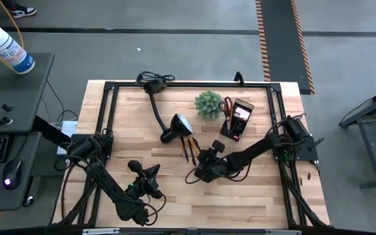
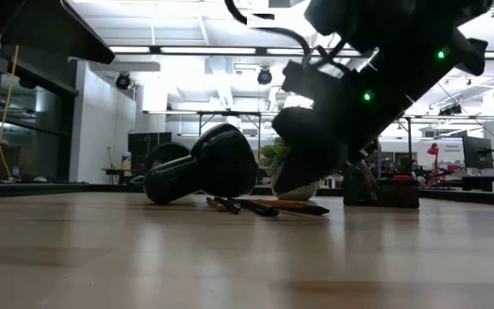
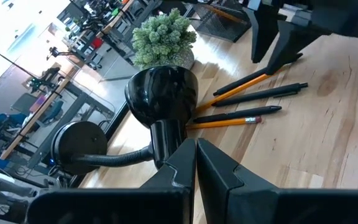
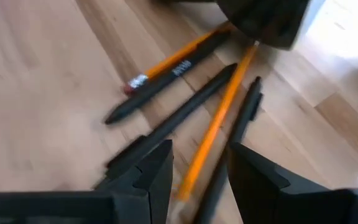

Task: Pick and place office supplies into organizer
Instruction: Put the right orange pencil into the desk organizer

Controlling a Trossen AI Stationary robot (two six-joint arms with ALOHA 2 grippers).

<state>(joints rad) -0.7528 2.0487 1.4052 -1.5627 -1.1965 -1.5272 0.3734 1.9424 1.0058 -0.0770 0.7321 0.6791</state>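
Writing: white print shows on the dark barrel of one pen (image 4: 166, 78) in the right wrist view; too blurred to read.
Pens and pencils (image 1: 189, 149): a small cluster lying flat on the table (image 1: 253, 196), just beside the lamp head (image 1: 178, 125); in the high view their long axes run roughly toward and away from the table's front edge.
Right gripper (image 1: 200, 155): low over the cluster, jaws parted, an orange pencil (image 4: 219, 124) lying in line with the gap; nothing gripped.
Left gripper (image 1: 150, 175): near the front left of the table, jaws pressed together, empty.
Organizer (image 1: 236, 120): black box just beside the plant (image 1: 208, 103), toward the table's back; red-handled scissors (image 1: 226, 105) stand in it.
In both wrist views: five separate sticks, two orange and three dark, with a pink eraser end (image 3: 257, 119).
Only in low view: the cluster (image 2: 264, 206) lies in front of the lamp head.
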